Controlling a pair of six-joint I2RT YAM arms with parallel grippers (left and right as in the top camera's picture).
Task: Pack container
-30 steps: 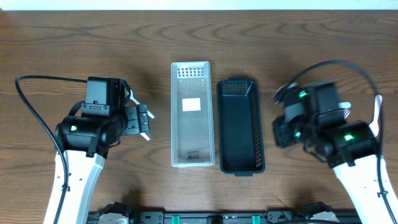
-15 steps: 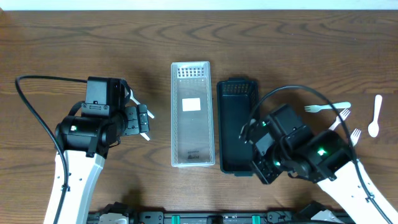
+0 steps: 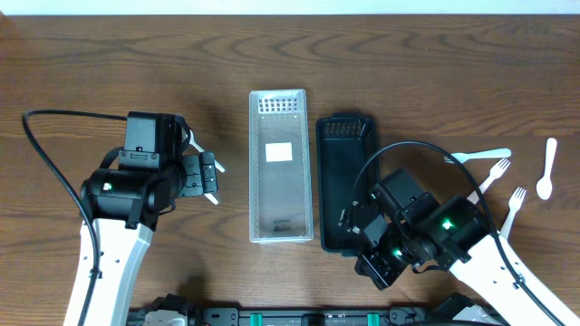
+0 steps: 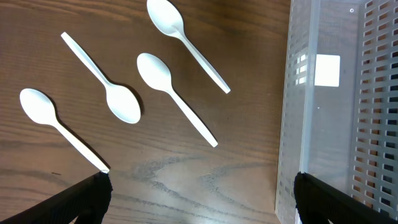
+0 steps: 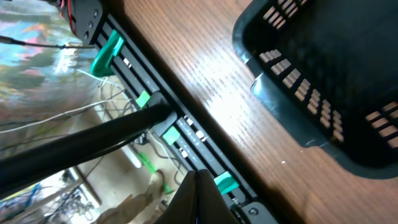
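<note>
A clear slotted container (image 3: 281, 167) and a black basket (image 3: 349, 181) stand side by side mid-table. Several white plastic spoons (image 4: 155, 71) lie on the wood left of the clear container (image 4: 323, 112), mostly hidden under my left arm in the overhead view. My left gripper (image 4: 199, 199) (image 3: 210, 178) is open and empty above them. Two white forks (image 3: 494, 172), a pale green fork and a white spoon (image 3: 545, 172) lie at the far right. My right gripper (image 5: 198, 193) (image 3: 373, 265) is shut and empty, over the table's front edge, beside the basket's near end (image 5: 323, 74).
A black rail with green clips (image 5: 115, 50) runs along the table's front edge, with cables and floor beyond it. The right arm's cable (image 3: 426, 149) loops over the basket's right side.
My right arm has swung from the right side of the table down and left to the front edge by the black basket, uncovering the forks and spoon. The left arm has not moved.
</note>
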